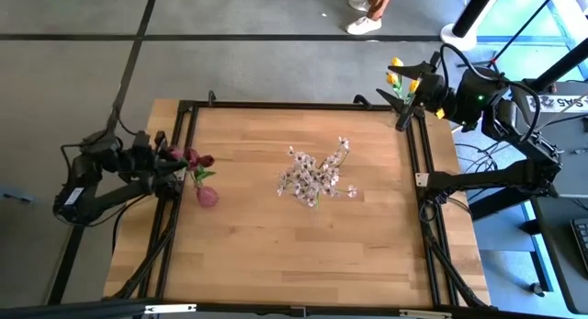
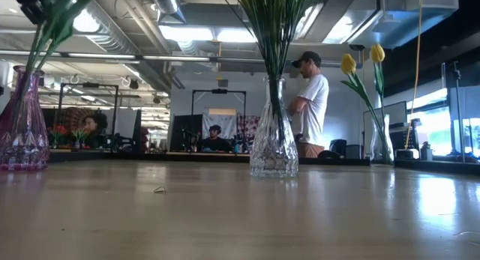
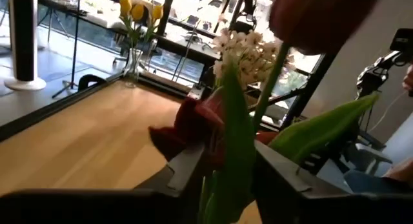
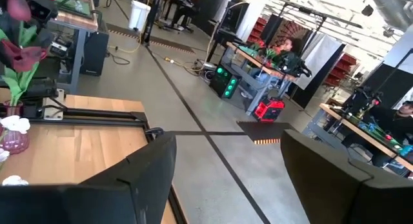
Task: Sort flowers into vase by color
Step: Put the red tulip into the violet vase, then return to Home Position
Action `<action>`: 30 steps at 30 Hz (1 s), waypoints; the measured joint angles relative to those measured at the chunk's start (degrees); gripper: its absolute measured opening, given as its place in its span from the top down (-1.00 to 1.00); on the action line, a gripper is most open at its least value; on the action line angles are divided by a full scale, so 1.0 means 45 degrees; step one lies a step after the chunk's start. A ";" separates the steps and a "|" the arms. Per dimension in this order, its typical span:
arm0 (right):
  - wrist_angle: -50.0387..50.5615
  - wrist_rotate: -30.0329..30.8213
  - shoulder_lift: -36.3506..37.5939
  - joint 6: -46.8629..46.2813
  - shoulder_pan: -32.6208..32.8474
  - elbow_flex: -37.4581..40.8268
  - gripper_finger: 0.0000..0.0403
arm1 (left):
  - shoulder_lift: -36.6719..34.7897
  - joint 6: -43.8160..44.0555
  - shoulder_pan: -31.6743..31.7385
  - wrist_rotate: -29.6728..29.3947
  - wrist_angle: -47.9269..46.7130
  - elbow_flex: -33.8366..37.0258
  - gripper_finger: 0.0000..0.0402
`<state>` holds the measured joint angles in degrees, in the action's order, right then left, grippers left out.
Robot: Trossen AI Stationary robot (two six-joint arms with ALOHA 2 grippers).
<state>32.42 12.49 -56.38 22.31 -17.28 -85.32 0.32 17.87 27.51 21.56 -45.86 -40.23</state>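
Pale wooden surface (image 1: 276, 236) with a black metal frame along its edges carries three vases. Left pincer (image 1: 173, 165) sits at the left frame rail, directly beside the pink faceted glass vase (image 1: 208, 196), and is opening around the green stems of the dark red-purple tulips (image 1: 197, 159); the left wrist view shows those stems (image 3: 235, 146) loose between its dark fingers (image 3: 187, 169), with a red bloom just ahead of them. The stems lean toward the pink vase mouth; whether they sit inside it cannot be told.

Spray of tiny pale pink-white blossoms (image 1: 314, 176) stands in a clear cut-glass vase (image 2: 274, 144) mid-surface, well apart from both pincers.

Right pincer (image 1: 415, 103) holds at the far right corner, just beside the yellow tulips (image 1: 396, 77), which stand in a slim clear vase (image 2: 379, 147) at that corner. Its fingers (image 4: 145, 172) are spread wide, with nothing between them.

Bare wood lies open between the three vases and across the whole near half. Beyond the far edge a person in a white shirt (image 2: 311, 103) stands.
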 joint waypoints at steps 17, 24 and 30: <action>0.0053 0.0228 0.0092 0.0151 -0.0005 0.0000 -0.38 | 0.0495 0.1237 -0.0015 0.0401 -0.4284 -0.2648 0.02; 0.0053 0.0210 0.0102 0.0208 -0.0005 0.0000 -0.38 | 0.2313 0.0972 -0.0017 0.0462 -0.8050 -0.4679 0.02; 0.0199 -0.0038 0.0102 0.0452 -0.0005 0.0000 -0.38 | 0.2700 0.0113 -0.0003 0.0398 -0.8154 -0.6457 0.02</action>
<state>33.32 12.32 -55.92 24.34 -17.30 -85.32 12.47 18.38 27.49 23.35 -82.55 -69.29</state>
